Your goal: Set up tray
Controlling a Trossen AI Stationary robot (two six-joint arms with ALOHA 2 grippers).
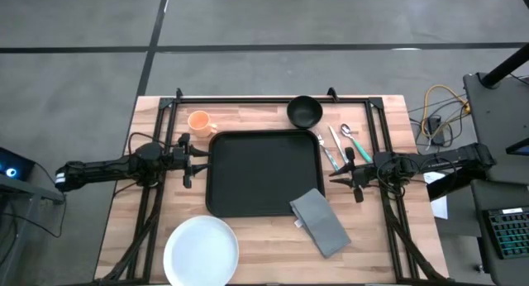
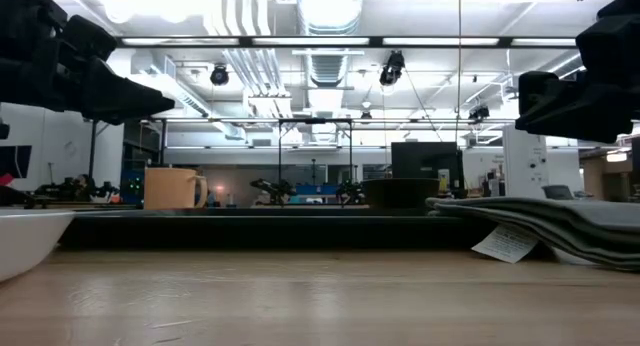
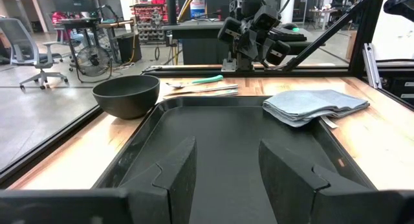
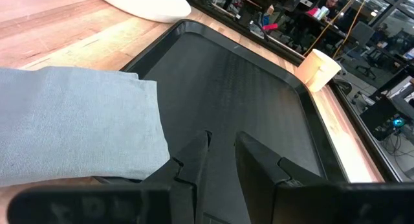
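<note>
The black tray (image 1: 264,172) lies flat at the table's middle and nothing lies inside it. My left gripper (image 1: 195,159) hovers level at the tray's left rim, open, with its fingers (image 3: 174,169) pointing across the tray (image 3: 220,127). My right gripper (image 1: 342,172) hovers at the tray's right rim, narrowly open (image 4: 222,153), pointing over the tray (image 4: 259,88). A grey folded napkin (image 1: 321,221) lies on the table, its far corner resting over the tray's near right corner (image 4: 71,120).
A white plate (image 1: 201,251) sits at the near edge, left of the napkin. An orange cup (image 1: 199,121) stands off the tray's far left corner and a black bowl (image 1: 304,111) off its far right corner. Cutlery (image 1: 340,144) lies right of the tray, beside my right gripper.
</note>
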